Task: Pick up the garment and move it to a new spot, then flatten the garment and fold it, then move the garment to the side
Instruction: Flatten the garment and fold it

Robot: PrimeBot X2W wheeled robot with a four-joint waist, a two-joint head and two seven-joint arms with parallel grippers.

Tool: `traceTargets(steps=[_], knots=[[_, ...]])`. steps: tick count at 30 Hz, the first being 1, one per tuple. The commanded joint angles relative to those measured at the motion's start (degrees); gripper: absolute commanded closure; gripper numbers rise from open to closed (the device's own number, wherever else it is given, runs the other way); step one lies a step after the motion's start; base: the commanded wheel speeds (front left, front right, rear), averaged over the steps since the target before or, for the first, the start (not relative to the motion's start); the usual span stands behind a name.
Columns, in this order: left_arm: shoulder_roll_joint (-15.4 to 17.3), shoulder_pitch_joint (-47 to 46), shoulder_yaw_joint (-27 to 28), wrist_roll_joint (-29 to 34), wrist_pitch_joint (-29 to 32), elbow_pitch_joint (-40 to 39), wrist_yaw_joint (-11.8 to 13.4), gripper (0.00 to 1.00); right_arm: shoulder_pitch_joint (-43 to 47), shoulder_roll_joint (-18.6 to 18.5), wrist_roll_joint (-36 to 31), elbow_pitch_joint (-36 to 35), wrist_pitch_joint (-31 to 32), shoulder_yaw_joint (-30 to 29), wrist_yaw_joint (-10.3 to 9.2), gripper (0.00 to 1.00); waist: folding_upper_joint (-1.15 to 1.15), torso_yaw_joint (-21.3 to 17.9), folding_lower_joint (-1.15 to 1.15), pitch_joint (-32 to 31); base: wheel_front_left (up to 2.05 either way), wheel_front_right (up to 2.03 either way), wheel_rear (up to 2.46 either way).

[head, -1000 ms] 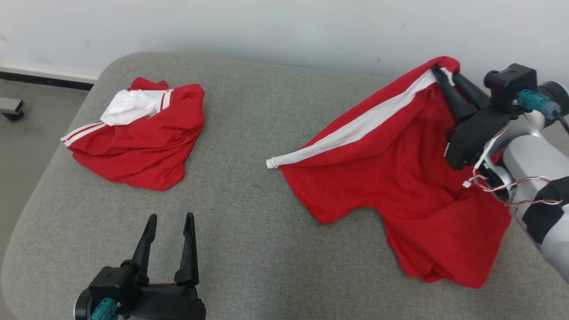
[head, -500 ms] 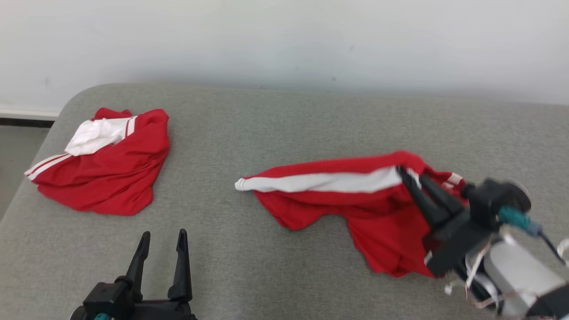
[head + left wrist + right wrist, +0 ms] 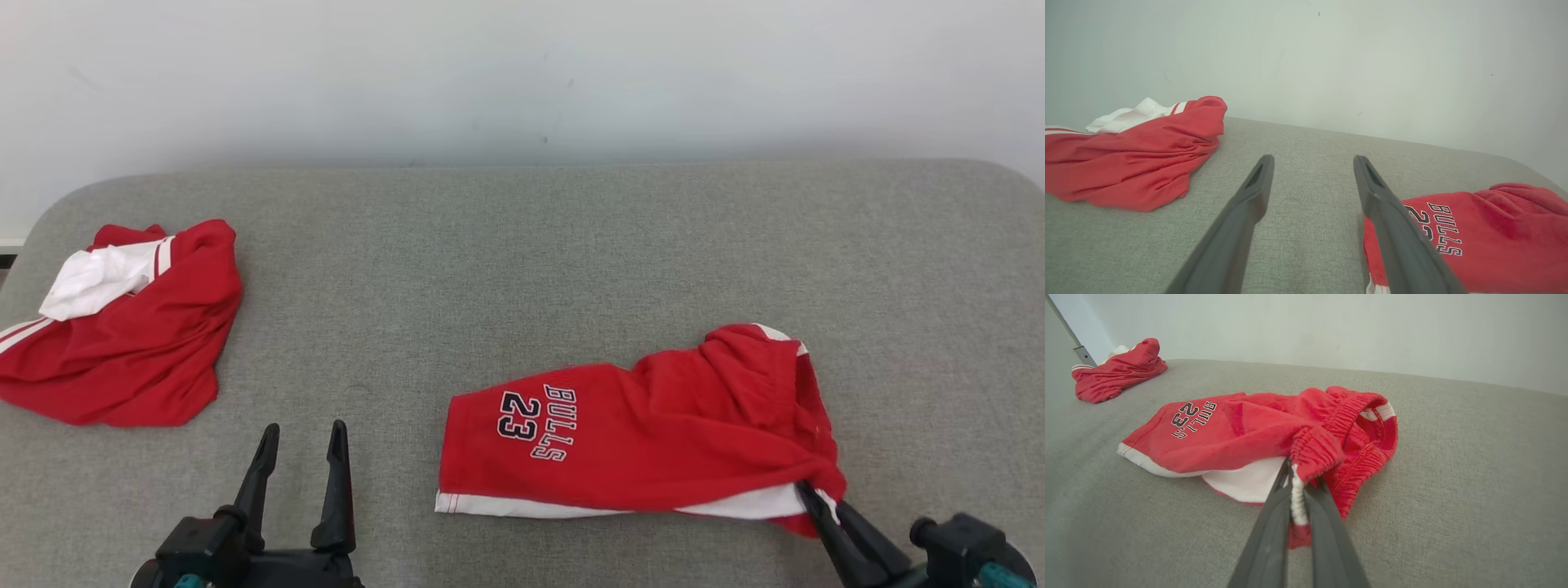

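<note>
In the head view, the left gripper point(image 3: 304, 426) sits at the lower left with its two dark fingers spread apart and nothing between them, poised above the grey fabric-covered table point(image 3: 522, 269). At the lower right edge the right gripper point(image 3: 819, 500) is clenched on the near right corner of the red shorts point(image 3: 653, 441), where the white trim meets the red cloth. The shorts lie on the table right of centre, one leg stretched towards the left with "BULLS 23" printed on it and a white band along its near hem, the waist end bunched up on the right. A second red-and-white garment point(image 3: 139, 343) lies crumpled at the table's far left, well apart from the shorts. In the left wrist view, the left gripper point(image 3: 1313, 159) shows its fingers wide open over bare table point(image 3: 1306, 212); the shorts point(image 3: 1494, 232) lie just beside the right-hand finger, and the second garment point(image 3: 1135, 163) rests further off on the other side. In the right wrist view, the right gripper point(image 3: 1302, 473) has its fingers pressed together on the elastic waistband of the shorts point(image 3: 1241, 433), a strip of white trim pinched between them. The waist opening gapes to the side, and the second garment point(image 3: 1114, 373) lies in the far corner of the table point(image 3: 1453, 477).
</note>
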Motion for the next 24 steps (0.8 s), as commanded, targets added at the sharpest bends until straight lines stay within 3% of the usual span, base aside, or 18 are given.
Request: traceTargets(steps=[1,2,3,4,11,24], knots=[[0.05,-0.43,0.12,0.38,-0.05,0.1,-0.11,0.0,1.75,0.84,0.58,0.67,-0.02,-0.84,-0.13,1.0,0.0,-0.28,0.01,0.18,0.0,0.0,0.0],[0.06,-0.43,0.14,0.36,-0.05,0.15,-0.16,0.0,2.48,1.01,0.48,1.3,-0.02,-1.1,-0.13,0.66,0.0,-0.32,0.01,0.15,0.0,0.0,0.0],[0.05,-0.36,0.18,0.36,-0.05,0.27,-0.21,0.0,2.87,1.05,-0.18,1.62,-0.02,-1.48,-0.13,0.25,0.0,-0.36,0.01,0.02,0.0,0.0,0.0],[0.05,-0.24,0.26,0.36,-0.05,0.33,-0.27,0.0,3.11,1.63,-0.25,1.58,-0.03,-2.09,-0.13,0.0,0.0,-0.39,0.01,-0.08,0.0,0.0,0.0],[0.06,0.42,0.91,0.56,-0.05,0.41,-0.44,0.0,5.64,5.21,-2.38,-4.46,-0.01,-9.41,-0.13,0.0,0.0,-0.42,0.01,-1.14,0.0,0.0,0.0],[0.05,1.19,1.37,1.12,-0.05,-0.15,-0.79,0.0,10.12,12.2,-6.71,-7.86,-0.02,-20.2,-0.13,0.0,0.0,0.43,0.01,-1.7,0.0,0.0,0.0]])
